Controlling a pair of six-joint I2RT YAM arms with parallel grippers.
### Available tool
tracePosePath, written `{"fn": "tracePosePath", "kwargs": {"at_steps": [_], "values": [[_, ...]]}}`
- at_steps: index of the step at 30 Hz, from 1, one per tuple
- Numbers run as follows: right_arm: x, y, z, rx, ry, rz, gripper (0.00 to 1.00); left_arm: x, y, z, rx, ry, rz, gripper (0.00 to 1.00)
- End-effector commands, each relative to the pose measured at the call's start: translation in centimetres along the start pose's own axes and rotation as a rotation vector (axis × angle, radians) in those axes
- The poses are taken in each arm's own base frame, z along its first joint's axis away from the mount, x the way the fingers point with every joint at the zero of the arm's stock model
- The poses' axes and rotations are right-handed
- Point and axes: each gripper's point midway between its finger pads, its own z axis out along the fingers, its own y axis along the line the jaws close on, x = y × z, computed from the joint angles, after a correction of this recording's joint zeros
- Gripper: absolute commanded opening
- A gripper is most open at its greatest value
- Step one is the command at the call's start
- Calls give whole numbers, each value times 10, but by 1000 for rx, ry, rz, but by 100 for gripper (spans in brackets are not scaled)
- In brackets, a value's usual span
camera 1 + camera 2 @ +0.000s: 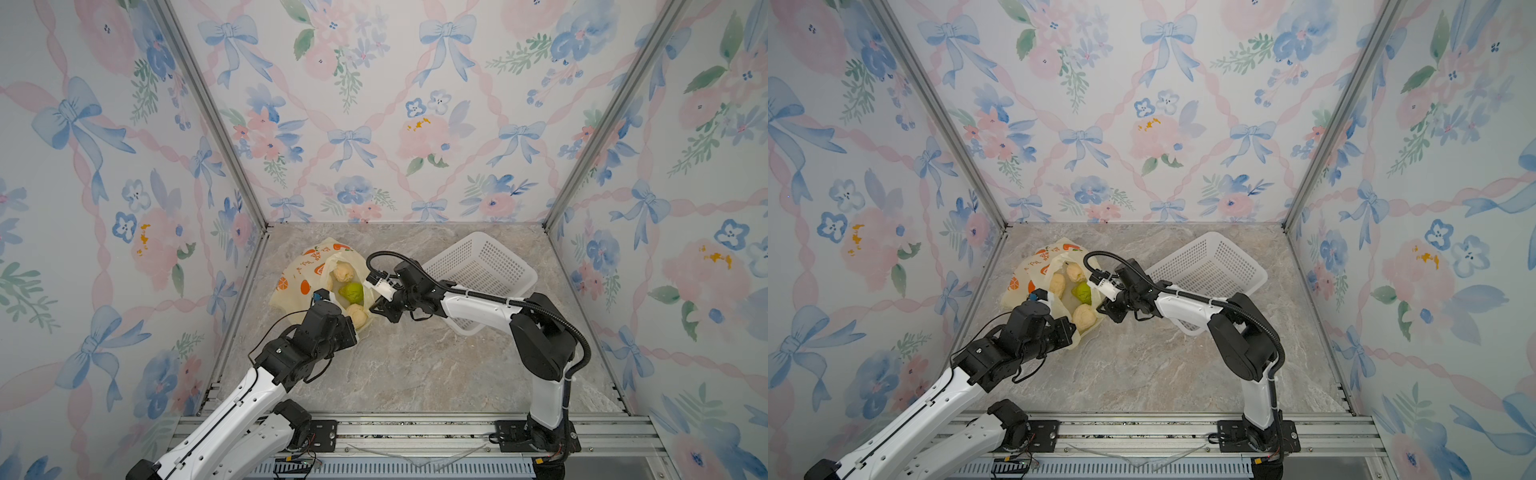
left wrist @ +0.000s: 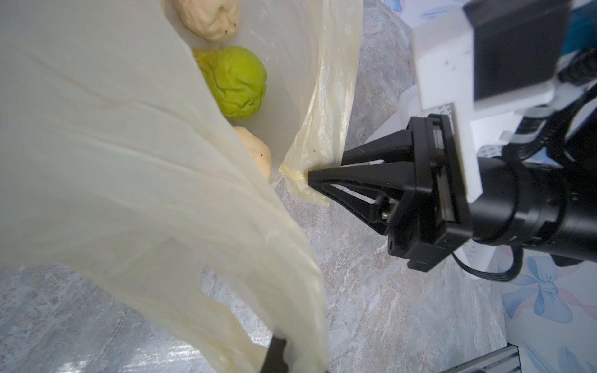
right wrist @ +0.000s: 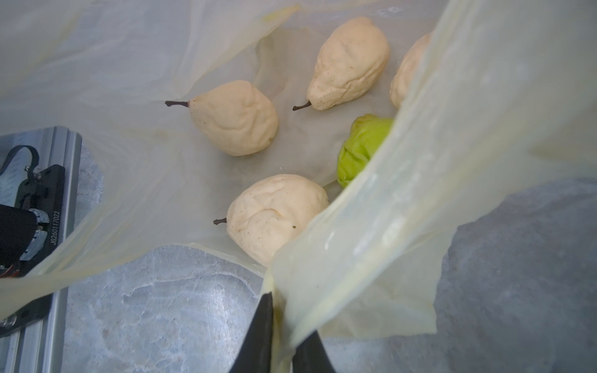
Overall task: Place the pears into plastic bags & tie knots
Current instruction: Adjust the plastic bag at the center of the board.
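Note:
The pale-yellow plastic bag [image 1: 297, 276] [image 1: 1023, 276] with orange prints lies at the left of the marble table, its mouth held open. Inside lie several cream pears [image 3: 237, 118] [image 1: 343, 272] and one green pear [image 1: 352, 293] [image 1: 1081, 293] [image 2: 237, 82] [image 3: 360, 151]. My right gripper [image 1: 375, 308] [image 2: 309, 176] [image 3: 281, 342] is shut on the bag's right rim. My left gripper [image 2: 284, 358] is shut on the rim at the opposite side, with film draped over its fingers. No knots are in view.
A white perforated basket [image 1: 478, 266] [image 1: 1208, 266] sits tilted at the back right, with my right arm lying over its near corner. An aluminium rail [image 1: 415, 430] runs along the table's front edge. Floral walls close in on three sides.

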Motion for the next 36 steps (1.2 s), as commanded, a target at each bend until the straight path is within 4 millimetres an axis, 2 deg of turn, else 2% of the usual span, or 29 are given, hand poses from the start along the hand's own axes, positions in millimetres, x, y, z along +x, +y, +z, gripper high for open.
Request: {"fn": "tracePosePath", "kwargs": {"at_steps": [1,4,7,12,13,14,19,22,26,29,30,33,36], "values": [[-19,1,-12,-39,-34,47,0,-17,-13,-17,35,-43,11,0],[-43,-4,-41,-30,-111,133,0,-36,-20,-29,40,-95,28,0],[-68,-10,-74,-4,-168,220,0,-66,-28,-49,39,-177,43,0],[-109,-7,-141,47,-268,302,0,-136,-53,-97,53,-361,69,0],[-111,-8,-147,53,-270,321,0,-149,-59,-106,56,-392,84,0],[-123,-1,-169,57,-304,320,0,-163,-66,-116,59,-424,104,0],[-146,15,-235,106,-391,341,0,-215,-100,-151,80,-537,199,0],[-151,22,-268,135,-424,366,0,-239,-112,-162,81,-575,231,0],[-148,37,-296,116,-452,432,0,-257,-106,-152,48,-558,254,0],[-147,48,-314,96,-475,481,0,-270,-93,-132,49,-494,243,0],[-144,46,-317,103,-476,506,0,-273,-91,-119,67,-451,243,0],[-127,34,-313,144,-449,558,0,-267,-92,-81,136,-321,259,0],[-109,17,-294,174,-406,619,0,-246,-94,-39,218,-174,284,0]]}}
